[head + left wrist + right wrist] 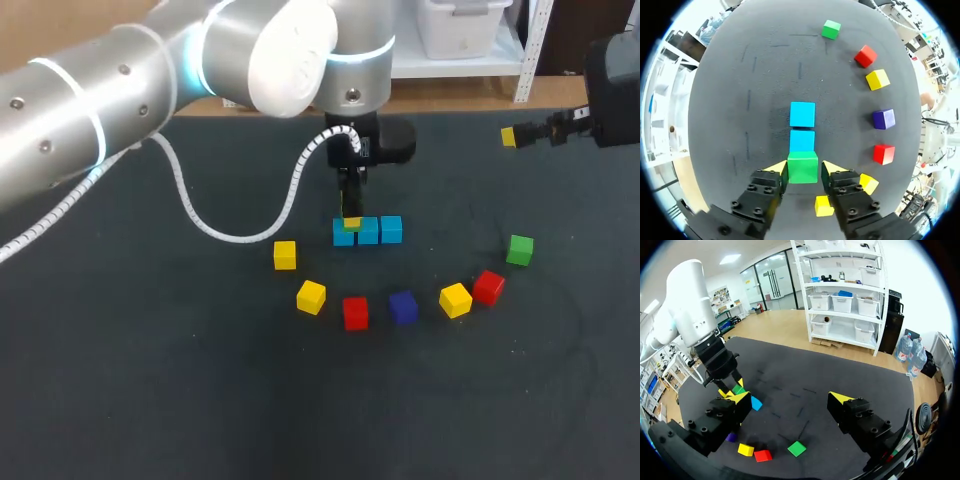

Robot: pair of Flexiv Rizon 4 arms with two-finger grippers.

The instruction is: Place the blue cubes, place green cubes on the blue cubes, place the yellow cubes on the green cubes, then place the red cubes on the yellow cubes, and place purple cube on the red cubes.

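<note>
- Our left end effector (802, 170) is closing around a green cube (802, 165), with a yellow tip on each side.
- The head view shows three blue cubes (368, 231) in a row on the bench (150, 380). The left wrist view shows only two, because the green cube covers the third.
- A second green cube (519, 249) lies at 3 o'clock from the row, well apart.
- Our right end effector (790, 400) is released, its fingers wide apart.

Eleven cubes are counted in all. Three blue cubes (368, 230), three yellow cubes (311, 297), two green cubes (519, 250) and two red cubes (355, 313) are seen. One purple cube (403, 307) is found.
</note>
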